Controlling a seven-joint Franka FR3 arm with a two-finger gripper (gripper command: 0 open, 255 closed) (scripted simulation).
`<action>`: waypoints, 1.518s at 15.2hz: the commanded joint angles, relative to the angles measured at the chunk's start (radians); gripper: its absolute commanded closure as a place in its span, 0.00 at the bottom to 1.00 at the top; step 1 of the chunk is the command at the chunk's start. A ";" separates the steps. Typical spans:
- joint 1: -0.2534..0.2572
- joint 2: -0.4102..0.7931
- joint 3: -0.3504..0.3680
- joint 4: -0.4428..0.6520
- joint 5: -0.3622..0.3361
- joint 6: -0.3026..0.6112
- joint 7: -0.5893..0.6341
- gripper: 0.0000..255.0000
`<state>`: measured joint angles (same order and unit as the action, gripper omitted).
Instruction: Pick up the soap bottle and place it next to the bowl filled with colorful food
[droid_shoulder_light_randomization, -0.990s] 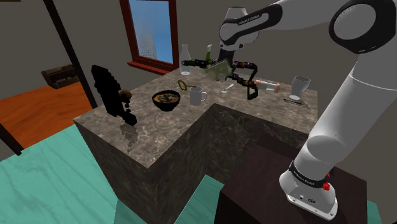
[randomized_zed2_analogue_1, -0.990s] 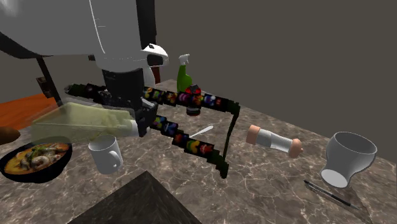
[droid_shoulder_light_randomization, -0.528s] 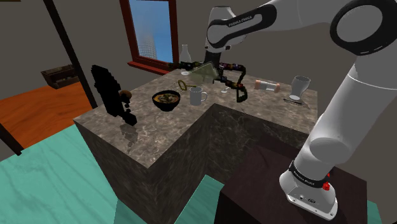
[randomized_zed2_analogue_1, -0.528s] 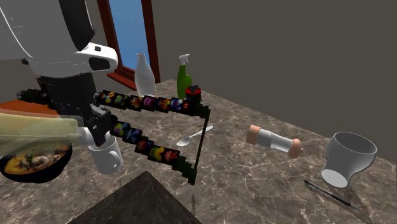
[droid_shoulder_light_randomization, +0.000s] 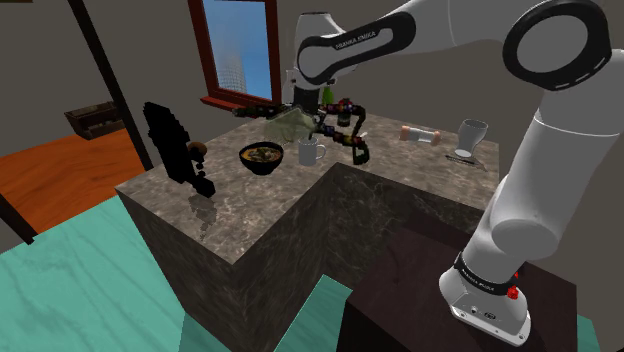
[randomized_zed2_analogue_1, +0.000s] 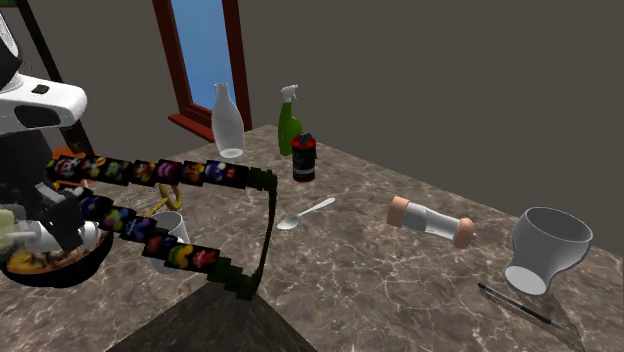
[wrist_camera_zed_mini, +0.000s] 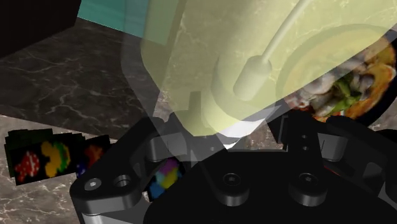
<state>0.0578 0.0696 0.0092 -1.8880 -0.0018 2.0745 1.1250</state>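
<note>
My gripper (droid_shoulder_light_randomization: 298, 112) is shut on the soap bottle (droid_shoulder_light_randomization: 285, 123), a translucent pale yellow-green bottle held tilted above the counter. In the wrist view the soap bottle (wrist_camera_zed_mini: 254, 63) rises out of the black hand (wrist_camera_zed_mini: 235, 184), its inner tube showing through. Just beyond it lies the black bowl (wrist_camera_zed_mini: 379, 107) of colourful food. In the shoulder view the bottle hangs over the gap between the bowl (droid_shoulder_light_randomization: 262, 167) and a white mug (droid_shoulder_light_randomization: 311, 152). The second exterior view has the bowl (randomized_zed2_analogue_1: 70, 270) at its lower left, below the hand.
A black bent strip with colourful patches (randomized_zed2_analogue_1: 150, 172) hangs off the hand, over the mug (randomized_zed2_analogue_1: 170, 228). Further along the marble counter (droid_shoulder_light_randomization: 250, 210) are a glass bottle (randomized_zed2_analogue_1: 228, 120), green spray bottle (randomized_zed2_analogue_1: 290, 122), can (randomized_zed2_analogue_1: 304, 157), spoon (randomized_zed2_analogue_1: 305, 212), grinder (randomized_zed2_analogue_1: 432, 222), goblet (randomized_zed2_analogue_1: 545, 250) and pen (randomized_zed2_analogue_1: 515, 303).
The arm has carried the soap bottle toward the shoulder view's left, from mid-counter to above the mug and bowl. The black patterned strip has swung along with the hand.
</note>
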 joint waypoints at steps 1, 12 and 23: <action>0.025 0.024 0.021 0.038 -0.009 -0.013 0.051 1.00; 0.163 0.233 0.100 0.311 -0.068 -0.083 0.282 1.00; 0.163 0.265 0.097 0.207 -0.075 0.052 0.290 1.00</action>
<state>0.2208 0.3278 0.1072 -1.6776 -0.0760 2.1153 1.4147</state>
